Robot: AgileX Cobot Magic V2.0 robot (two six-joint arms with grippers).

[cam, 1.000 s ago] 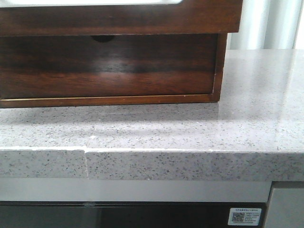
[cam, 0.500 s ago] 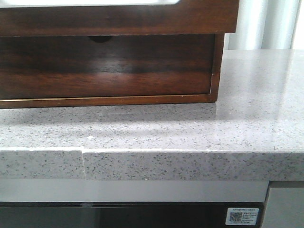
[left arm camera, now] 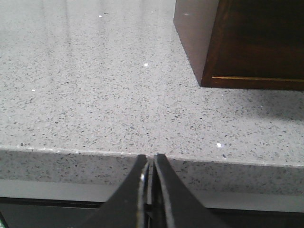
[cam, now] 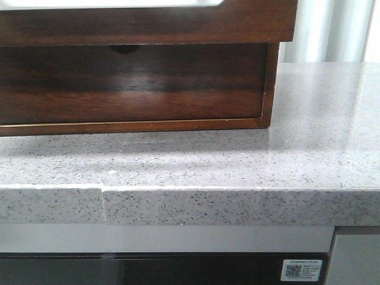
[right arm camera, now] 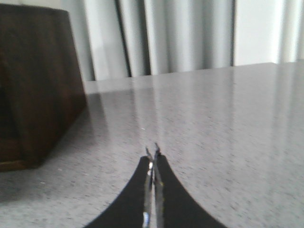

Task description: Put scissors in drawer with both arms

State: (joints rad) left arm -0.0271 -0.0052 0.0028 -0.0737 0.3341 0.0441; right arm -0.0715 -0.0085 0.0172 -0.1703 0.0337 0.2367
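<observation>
The scissors are out of view in every frame. The drawer [cam: 148,24] is the dark reddish-brown top one of the wooden cabinet, and its front stands forward of the lower drawer front [cam: 130,83]. My left gripper [left arm camera: 150,159] is shut and empty, at the front edge of the speckled grey countertop [left arm camera: 95,95], with the cabinet's corner [left arm camera: 209,71] beyond it. My right gripper [right arm camera: 153,154] is shut and empty, low over the countertop [right arm camera: 213,118], beside the cabinet's side [right arm camera: 38,85]. Neither gripper shows in the front view.
The lower drawer front has a semicircular finger notch [cam: 124,48]. The countertop [cam: 320,119] has a seam in its front edge [cam: 103,205]. White curtains [right arm camera: 175,38] hang behind it. A dark panel with a sticker [cam: 302,270] lies below the counter.
The whole front view has shifted slightly to the left, cabinet and counter seam together. Nothing else has visibly changed.
</observation>
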